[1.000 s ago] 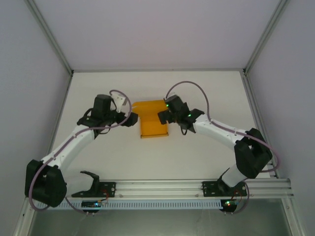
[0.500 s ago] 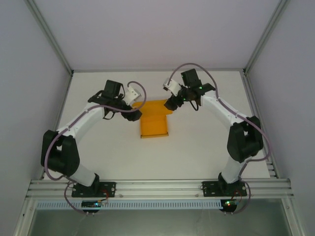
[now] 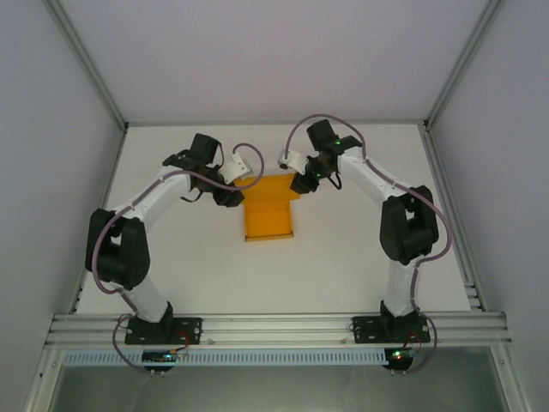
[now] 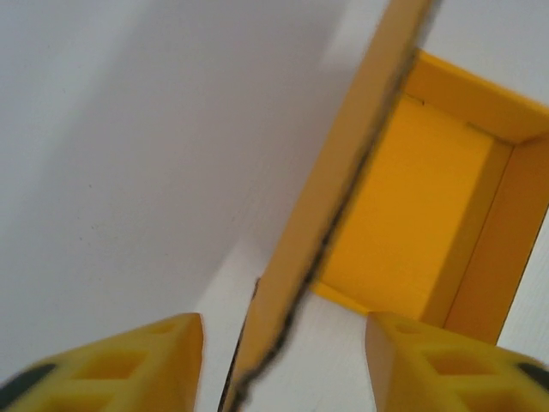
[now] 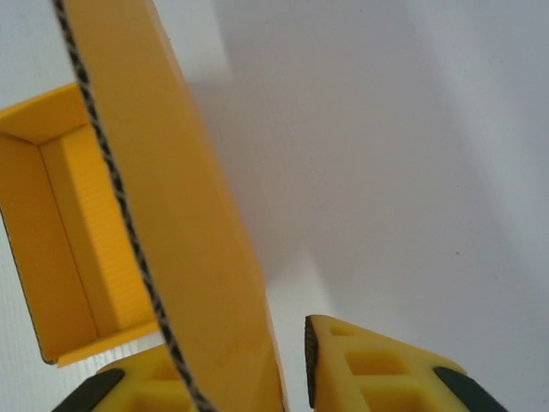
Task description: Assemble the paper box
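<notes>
paper box (image 3: 268,210): on the counter (image 3: 360,257), part-folded, tray end open upward, between my two arms
my left fingers (image 4: 146,360): at the box's far-left corner, spread apart, straddling the left end of its raised back panel (image 4: 343,172)
my right fingers (image 5: 377,369): at the box's far-right corner, spread apart, right end of the same raised panel between them

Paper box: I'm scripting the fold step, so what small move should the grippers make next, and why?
Probably close both grippers on the raised back panel. The left gripper and the right gripper each straddle one end of the paper box's back panel. Their jaws are open with gaps showing, so neither grips the card yet.
</notes>
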Motion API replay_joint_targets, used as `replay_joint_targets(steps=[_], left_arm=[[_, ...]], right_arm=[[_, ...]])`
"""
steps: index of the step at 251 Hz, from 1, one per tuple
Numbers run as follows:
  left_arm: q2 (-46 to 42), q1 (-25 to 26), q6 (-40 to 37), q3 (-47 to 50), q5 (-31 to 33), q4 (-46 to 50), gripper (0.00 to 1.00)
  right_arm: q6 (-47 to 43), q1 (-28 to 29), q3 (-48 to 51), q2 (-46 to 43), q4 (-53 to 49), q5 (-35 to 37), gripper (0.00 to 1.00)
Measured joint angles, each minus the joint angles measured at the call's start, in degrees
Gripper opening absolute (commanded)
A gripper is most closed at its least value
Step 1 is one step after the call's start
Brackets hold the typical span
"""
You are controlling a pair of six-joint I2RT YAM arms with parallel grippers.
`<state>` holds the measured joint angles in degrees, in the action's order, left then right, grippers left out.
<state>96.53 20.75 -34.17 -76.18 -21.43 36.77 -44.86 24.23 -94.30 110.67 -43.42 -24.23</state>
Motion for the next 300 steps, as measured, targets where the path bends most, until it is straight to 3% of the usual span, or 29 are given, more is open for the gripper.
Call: replay_joint_targets(steps=[19,45,97,132,166,206,256,300], left_arm=[[0.87,0.02,-0.55,-0.85,0.00,0.31,0.17],[1.46,0.07,-1.20,-1.16,0.17,0.46,0.00],[1.46,0.68,-0.09,-1.20,1.05,0.11,0.00],[1.46,0.94,3.96,-1.20,2.45,-1.27,0.00],[1.36,1.44,10.49,-1.20,4.92,-4.11,0.00],[0.20,2.78,21.35,-0.90,8.98,-8.52,0.00],[-0.22,5.70,36.22,-0.31,15.76,-13.07,0.00],[-0.22,8.79,44.22,-0.07,19.96,-15.37,0.00]], right_arm=[[-0.87,0.02,-0.48,0.50,-1.14,0.00,0.17],[-2.10,0.07,-0.57,0.98,-2.62,0.37,0.11],[-3.10,0.22,-0.70,1.01,-3.34,1.31,0.00],[0.68,1.20,-0.52,0.61,-0.98,4.96,0.00],[11.52,3.61,0.85,-1.38,3.06,12.76,0.00],[32.06,6.99,3.89,-4.72,8.59,22.71,0.00],[52.19,8.50,7.85,-6.64,13.86,26.01,0.00],[64.94,8.48,7.91,-6.27,16.13,29.64,0.00]])
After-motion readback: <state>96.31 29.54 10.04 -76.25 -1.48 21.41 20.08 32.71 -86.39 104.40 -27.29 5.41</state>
